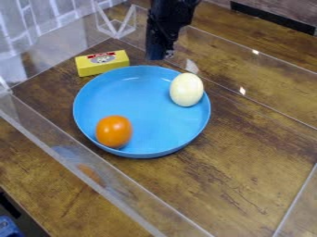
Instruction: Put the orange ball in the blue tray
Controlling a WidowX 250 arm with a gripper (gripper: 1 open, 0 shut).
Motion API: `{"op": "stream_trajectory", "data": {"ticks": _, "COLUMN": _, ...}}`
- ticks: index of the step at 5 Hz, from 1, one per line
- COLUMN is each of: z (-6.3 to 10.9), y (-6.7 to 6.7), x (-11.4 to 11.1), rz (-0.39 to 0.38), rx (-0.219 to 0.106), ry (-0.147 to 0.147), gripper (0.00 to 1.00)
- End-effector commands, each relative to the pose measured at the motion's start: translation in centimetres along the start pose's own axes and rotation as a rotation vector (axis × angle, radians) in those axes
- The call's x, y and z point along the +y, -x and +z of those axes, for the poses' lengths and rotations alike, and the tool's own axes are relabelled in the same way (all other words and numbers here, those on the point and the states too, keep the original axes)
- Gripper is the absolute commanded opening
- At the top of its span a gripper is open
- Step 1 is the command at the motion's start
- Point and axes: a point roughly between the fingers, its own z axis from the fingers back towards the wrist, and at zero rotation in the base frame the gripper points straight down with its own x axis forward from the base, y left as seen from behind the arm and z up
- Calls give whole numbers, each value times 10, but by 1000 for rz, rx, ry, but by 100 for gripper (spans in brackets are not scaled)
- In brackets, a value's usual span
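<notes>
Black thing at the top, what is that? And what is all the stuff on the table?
That black thing is a robot arm. Its tip is a gripper, two fingers for picking things up, shut right now. One camera looks down on a wooden table. On it sits a round blue tray holding an orange ball and a cream egg shape. A yellow block lies beside the tray. The gripper is not holding the ball; it rests in the tray.

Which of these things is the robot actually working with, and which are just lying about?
For the job: orange ball, lying in the blue tray; pincer above the tray's far rim.
Lying about: white egg, in the tray; yellow block, beside it.
</notes>
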Motion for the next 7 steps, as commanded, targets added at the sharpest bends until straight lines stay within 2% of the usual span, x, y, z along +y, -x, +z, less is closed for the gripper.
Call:
{"op": "stream_trajectory", "data": {"ticks": 1, "z": 39, "y": -4, "x": 2, "rz": -11, "rx": -83, "ry": -88, "gripper": 0}}
{"op": "stream_trajectory", "data": {"ticks": 3, "z": 45, "y": -2, "x": -1, "rz": -31, "rx": -93, "ry": -124, "gripper": 0}}
{"op": "stream_trajectory", "data": {"ticks": 7, "z": 47, "y": -3, "x": -3, "rz": -83, "rx": -126, "ry": -184, "gripper": 0}}
